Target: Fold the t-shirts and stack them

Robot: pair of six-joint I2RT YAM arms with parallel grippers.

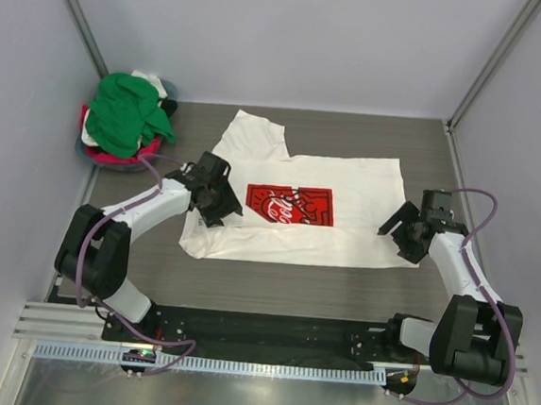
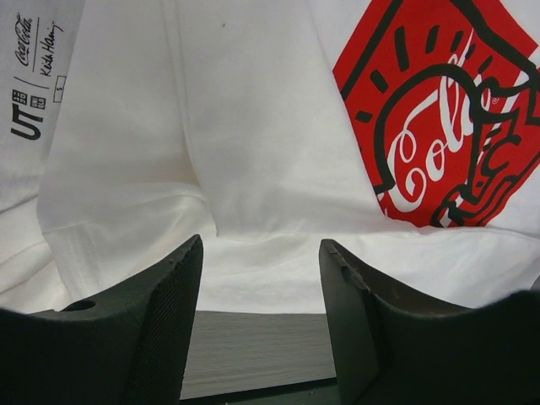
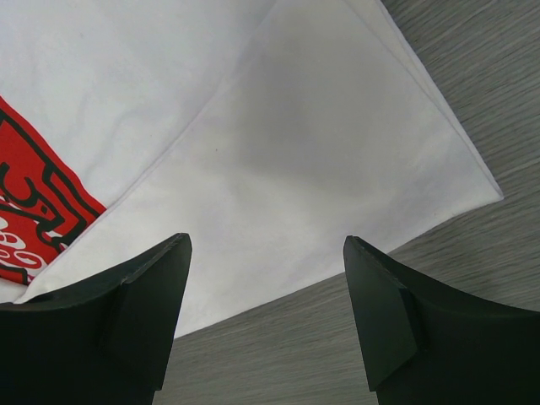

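— Cream cotton is what's being worked on: the cream shirt (image 1: 348, 186) with the red print (image 1: 289, 204) lies spread across the middle of the bench (image 1: 292, 285), one sleeve (image 1: 253, 130) pointing toward the back.

— Any folds in it?

— Yes, I'd judge. The right wrist view shows one layer lapped over another near a corner, so a first fold is in. It's far from a neat packet.

— And the rest?

— A heap of other shirts (image 1: 115, 137) sits in the back-left corner, green shirt (image 1: 127, 109) on top. No stack is begun, so most of the job is left.

— The arms?

— Left fingers (image 2: 160, 329) stand apart over the near edge beside the print, holding nothing. Right fingers (image 3: 143, 321) are likewise apart and empty, over the shirt's right-hand corner.

— The room?

— Grey wood-grain bench, pale walls (image 1: 295, 34) on three sides, and a metal rail (image 1: 265, 368) along the near edge.
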